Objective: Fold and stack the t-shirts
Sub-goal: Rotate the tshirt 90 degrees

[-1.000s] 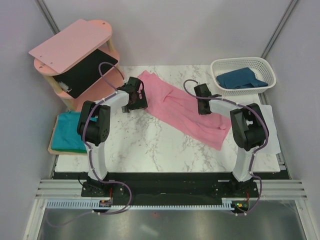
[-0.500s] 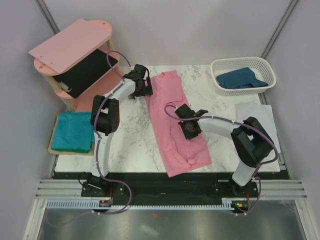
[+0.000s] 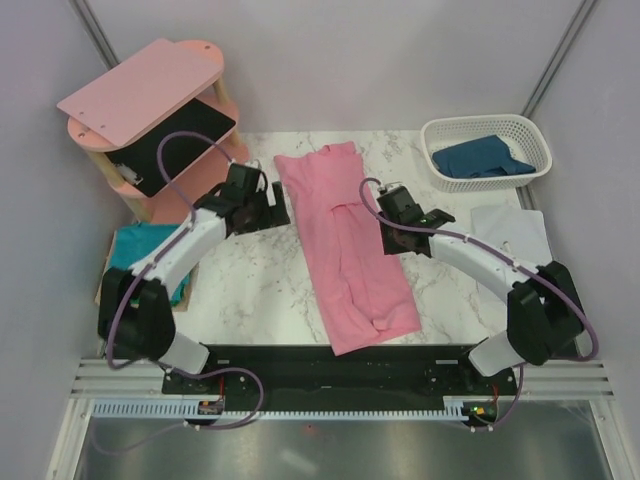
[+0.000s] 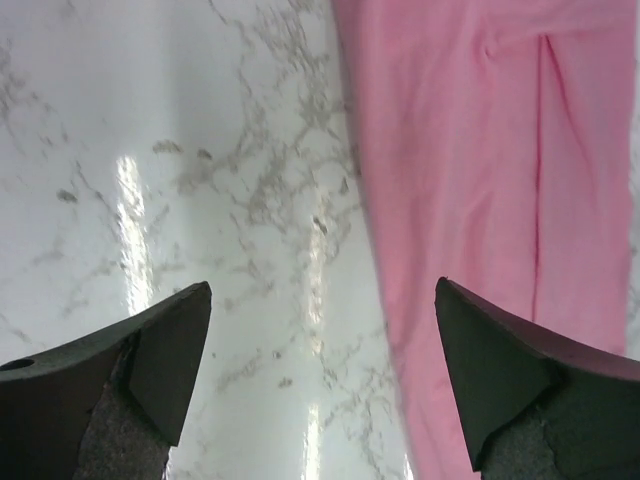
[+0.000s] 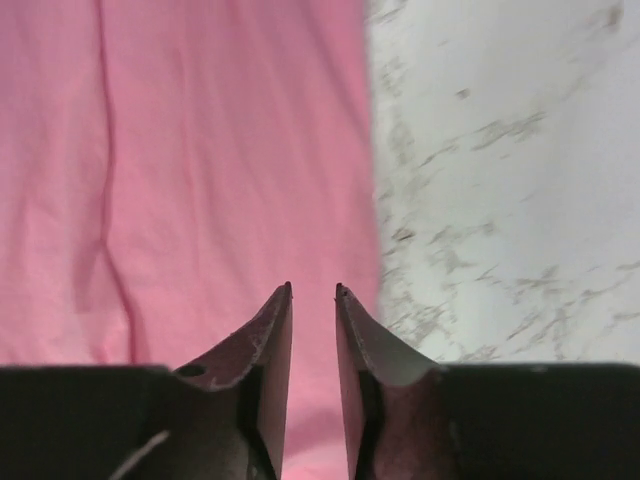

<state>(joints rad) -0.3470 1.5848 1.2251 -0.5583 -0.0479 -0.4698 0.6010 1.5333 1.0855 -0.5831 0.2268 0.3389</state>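
The light pink t-shirt lies flat and lengthwise down the middle of the marble table, folded narrow, with its collar end at the back. My left gripper is open and empty over bare marble just left of the shirt's edge; in the left wrist view the pink cloth fills the right side. My right gripper hovers over the shirt's right edge with its jaws nearly closed and nothing between them; the right wrist view shows the pink cloth beneath. The teal t-shirt lies folded at the left. The dark blue t-shirt sits in a basket.
A pink wooden shelf unit with a black panel stands at the back left. The teal shirt rests on a wooden board. The white plastic basket stands at the back right. A white cloth lies at the right edge.
The pink shirt went from lying diagonally to lengthwise. My left gripper has drawn back left and nearer, off the shirt's top. My right gripper has moved back toward the shirt's right edge.
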